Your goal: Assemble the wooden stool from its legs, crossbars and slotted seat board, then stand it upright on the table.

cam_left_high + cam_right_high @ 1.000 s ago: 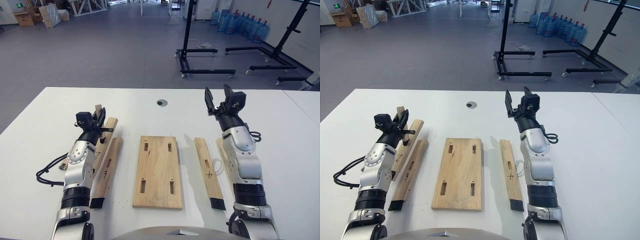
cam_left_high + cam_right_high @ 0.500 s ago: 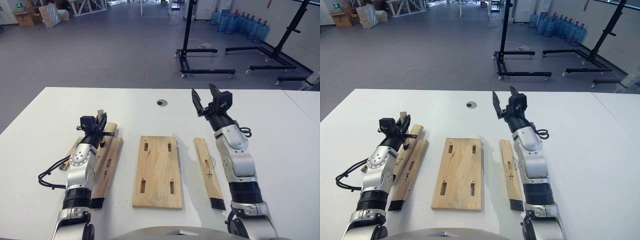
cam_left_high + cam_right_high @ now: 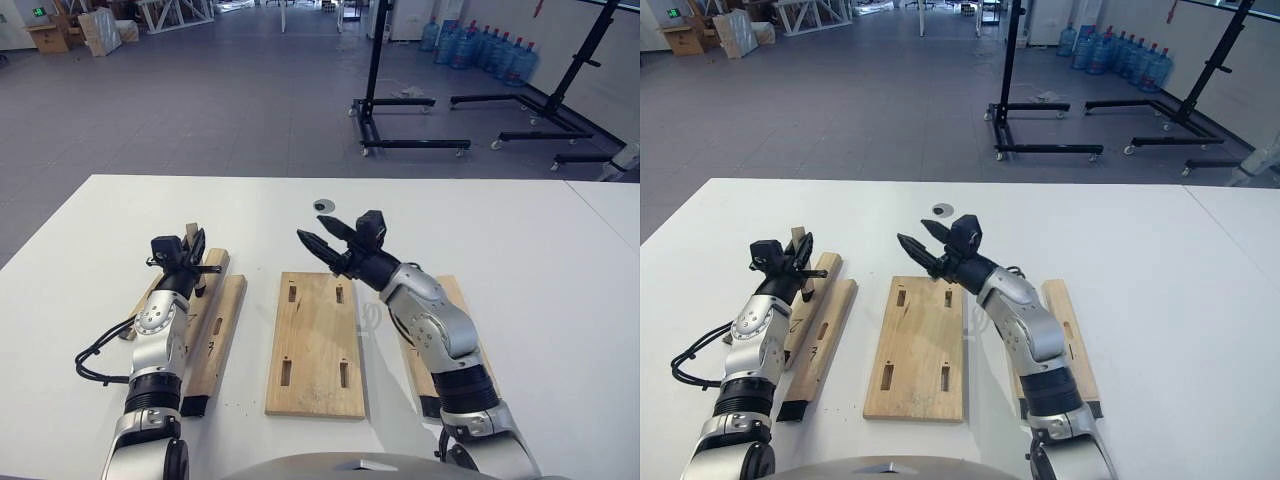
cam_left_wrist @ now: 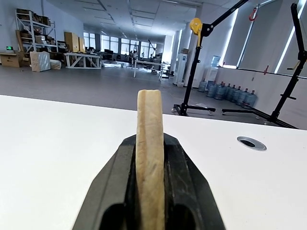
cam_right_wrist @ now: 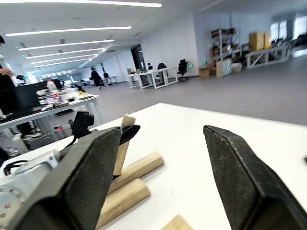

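At the middle of the white surface (image 3: 560,250) the slotted seat board (image 3: 315,350) lies flat. Near its far end the right tool (image 3: 311,228) hangs wide open. Left of the board, by two legs (image 3: 222,330), the left tool (image 3: 192,248) clamps a crossbar (image 4: 149,124); the left wrist view shows it pinched on edge.

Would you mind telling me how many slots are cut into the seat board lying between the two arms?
4 slots in the slotted seat board: far left, far right, near left, near right. None looks hidden.
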`<action>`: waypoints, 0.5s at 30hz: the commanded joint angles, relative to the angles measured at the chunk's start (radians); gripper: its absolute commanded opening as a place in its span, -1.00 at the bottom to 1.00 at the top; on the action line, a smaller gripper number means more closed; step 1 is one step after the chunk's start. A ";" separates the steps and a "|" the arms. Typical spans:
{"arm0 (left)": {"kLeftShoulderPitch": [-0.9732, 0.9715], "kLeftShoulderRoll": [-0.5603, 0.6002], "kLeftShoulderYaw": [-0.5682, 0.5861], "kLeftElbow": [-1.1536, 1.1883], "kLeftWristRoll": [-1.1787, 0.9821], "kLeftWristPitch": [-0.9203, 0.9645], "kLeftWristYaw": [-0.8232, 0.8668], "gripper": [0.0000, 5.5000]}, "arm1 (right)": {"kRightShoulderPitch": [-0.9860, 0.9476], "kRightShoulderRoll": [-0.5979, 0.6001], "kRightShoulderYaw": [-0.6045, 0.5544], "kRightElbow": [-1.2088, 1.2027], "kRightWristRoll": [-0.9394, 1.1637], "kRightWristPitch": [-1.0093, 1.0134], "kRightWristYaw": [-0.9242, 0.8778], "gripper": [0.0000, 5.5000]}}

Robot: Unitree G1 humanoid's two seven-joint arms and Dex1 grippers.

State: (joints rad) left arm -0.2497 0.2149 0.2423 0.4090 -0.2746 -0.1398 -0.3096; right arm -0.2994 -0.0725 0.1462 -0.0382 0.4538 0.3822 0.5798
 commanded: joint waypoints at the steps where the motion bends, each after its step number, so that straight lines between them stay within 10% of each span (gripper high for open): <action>1: -0.014 -0.002 -0.011 0.031 -0.003 0.041 -0.015 -0.86 | -0.044 0.029 0.033 0.088 -0.015 0.006 0.028 0.14; 15: -0.062 -0.003 -0.047 0.062 0.009 0.070 -0.052 -0.86 | -0.241 0.232 0.134 0.613 -0.191 -0.209 0.077 0.77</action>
State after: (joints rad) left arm -0.3094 0.2141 0.2093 0.4552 -0.2694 -0.1032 -0.3526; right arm -0.4999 0.1371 0.2650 0.4990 0.3112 0.2178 0.6759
